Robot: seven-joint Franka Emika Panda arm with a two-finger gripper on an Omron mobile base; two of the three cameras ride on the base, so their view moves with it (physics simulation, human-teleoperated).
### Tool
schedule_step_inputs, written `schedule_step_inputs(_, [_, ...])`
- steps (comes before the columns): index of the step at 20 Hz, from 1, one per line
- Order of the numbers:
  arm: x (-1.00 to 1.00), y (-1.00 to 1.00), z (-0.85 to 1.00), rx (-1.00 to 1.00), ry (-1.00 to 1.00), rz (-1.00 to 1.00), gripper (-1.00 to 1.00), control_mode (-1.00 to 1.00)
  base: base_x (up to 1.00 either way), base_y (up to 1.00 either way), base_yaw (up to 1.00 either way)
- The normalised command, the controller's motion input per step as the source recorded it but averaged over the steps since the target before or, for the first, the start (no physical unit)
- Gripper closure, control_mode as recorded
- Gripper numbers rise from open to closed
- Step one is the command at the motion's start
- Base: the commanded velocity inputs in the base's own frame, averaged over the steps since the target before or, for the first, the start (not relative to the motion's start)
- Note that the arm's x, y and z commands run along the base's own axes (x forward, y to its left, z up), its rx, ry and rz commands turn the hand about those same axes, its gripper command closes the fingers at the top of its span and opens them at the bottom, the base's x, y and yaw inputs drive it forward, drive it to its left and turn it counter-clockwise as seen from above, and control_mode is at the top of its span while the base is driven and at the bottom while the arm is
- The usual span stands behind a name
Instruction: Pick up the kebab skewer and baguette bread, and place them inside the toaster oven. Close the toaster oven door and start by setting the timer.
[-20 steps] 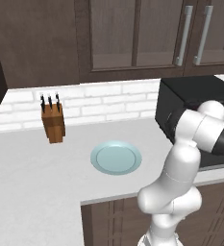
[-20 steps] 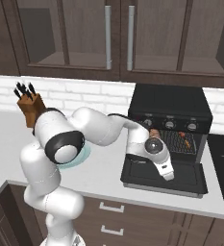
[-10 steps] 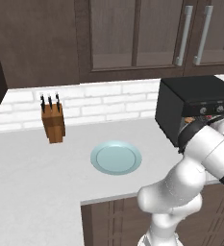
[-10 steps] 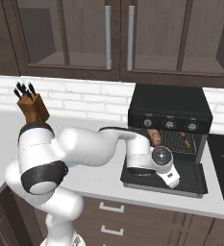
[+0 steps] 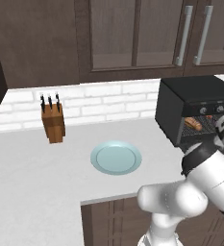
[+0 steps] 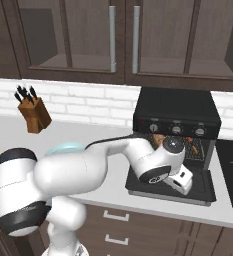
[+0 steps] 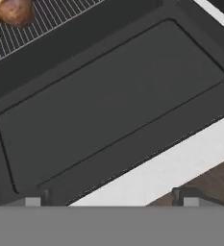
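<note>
Kitchen surface [image 5: 31, 168] under dark cabinets, toaster oven [image 6: 175, 112] open at the right.

Its toaster oven door [image 7: 108, 101] lies folded flat, stiff and hinged, probably best lifted by the front edge. Baguette bread [image 5: 193, 124] and kebab skewer [image 6: 192, 146] rest on the rack inside. Hovering just above the door, the tool [image 6: 184, 181] is spread wide, holding nothing.

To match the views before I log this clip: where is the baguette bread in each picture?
Left base view: baguette bread at the right edge, inside the toaster oven.
Right base view: right of centre, in the oven mouth.
Hand view: top-left corner.
Shared landmark: the wire rack under it.
</note>
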Motion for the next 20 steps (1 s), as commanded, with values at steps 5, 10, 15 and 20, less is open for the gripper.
schedule_step_inputs(5, [-0.33, 0.30, -0.32, -0.06, 0.07, 0.35, -1.00, -1.00, 0.00, 0.00, 0.00])
schedule_step_inputs(10, [-0.11, 0.22, -0.67, -0.06, 0.01, 0.34, -1.00, -1.00, 0.00, 0.00, 0.00])
schedule_step_inputs(15, [-0.05, 0.01, -0.49, -0.09, 0.02, 0.30, -1.00, -1.00, 0.00, 0.00, 0.00])
schedule_step_inputs(20, [0.16, 0.07, -0.17, -0.07, 0.04, 0.19, -1.00, -1.00, 0.00, 0.00, 0.00])
